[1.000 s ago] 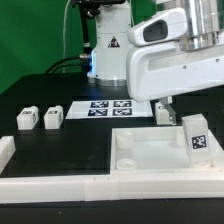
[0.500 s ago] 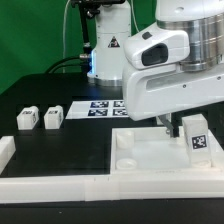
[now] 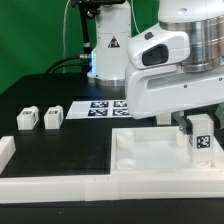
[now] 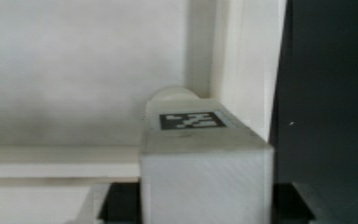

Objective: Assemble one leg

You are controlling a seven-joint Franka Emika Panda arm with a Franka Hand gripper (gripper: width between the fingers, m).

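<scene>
A leg (image 3: 203, 138), a small white block with a black-and-white tag, stands upright at the right end of the large white tray-like piece (image 3: 150, 162). My gripper (image 3: 193, 125) has come down over it from above. In the wrist view the leg (image 4: 202, 150) fills the space between my two dark fingers (image 4: 123, 205), which lie flush against its sides, so the gripper (image 4: 206, 205) is shut on it. The leg stands near the tray's raised wall (image 4: 211, 50). Two more legs (image 3: 27, 118) (image 3: 52, 116) sit on the black table at the exterior view's left.
The marker board (image 3: 105, 107) lies flat behind the tray, near the robot base. A long white rail (image 3: 50, 185) runs along the front edge, with a raised end (image 3: 5, 152) at the exterior view's left. A green wall stands behind.
My arm has come down over the leg on the tray. The leg has shifted slightly toward the exterior view's right.
</scene>
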